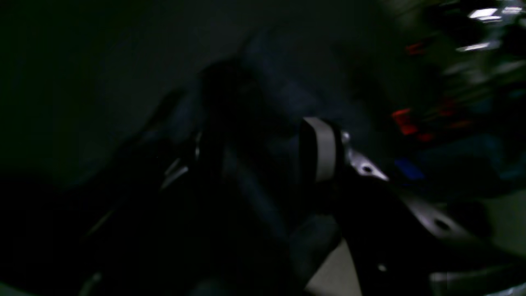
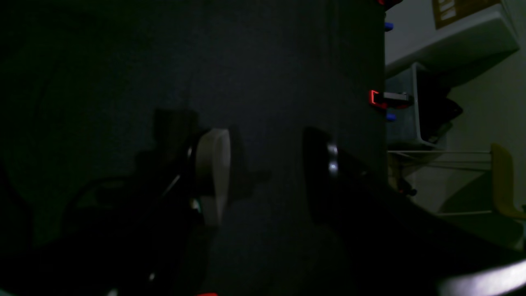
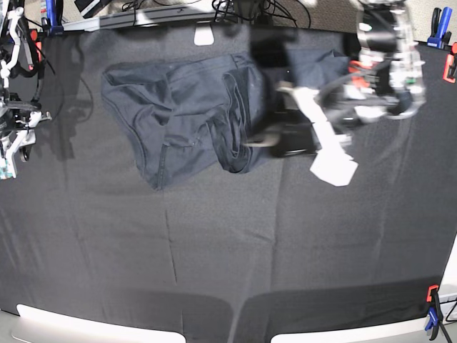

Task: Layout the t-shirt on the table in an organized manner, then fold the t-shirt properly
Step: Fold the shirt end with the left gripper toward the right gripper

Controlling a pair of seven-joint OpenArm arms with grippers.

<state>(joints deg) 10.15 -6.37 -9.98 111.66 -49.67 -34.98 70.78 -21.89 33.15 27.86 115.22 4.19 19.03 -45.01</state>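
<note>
Base view, left to right. Right gripper sits parked at the far left edge of the table, well apart from the t-shirt. In its wrist view the right gripper has its jaws standing part open with only bare black cloth between them; it holds and touches nothing.

T-shirt lies crumpled in the far half of the table, off to the parked gripper's side and beyond it, bunched into ridges, with a thick fold hanging down at its middle. Not laid out yet; folding not begun.

Handling judgement: soft, light knit, limp, no stiffness to hold a shape. It will drape and drag on the textured cloth rather than slide cleanly. Best taken by a pinch at an outer edge, hem corner or shoulder seam, then pulled outward to flatten; a grab into the bunched middle would likely catch several layers.

Left gripper, blurred in motion, is over the shirt's right portion. Wrist view is dark and smeared: left gripper jaws stand part open with dark fabric lying between them, unclamped. Appears to hold nothing; whether a fingertip brushes the cloth I cannot tell.
</note>
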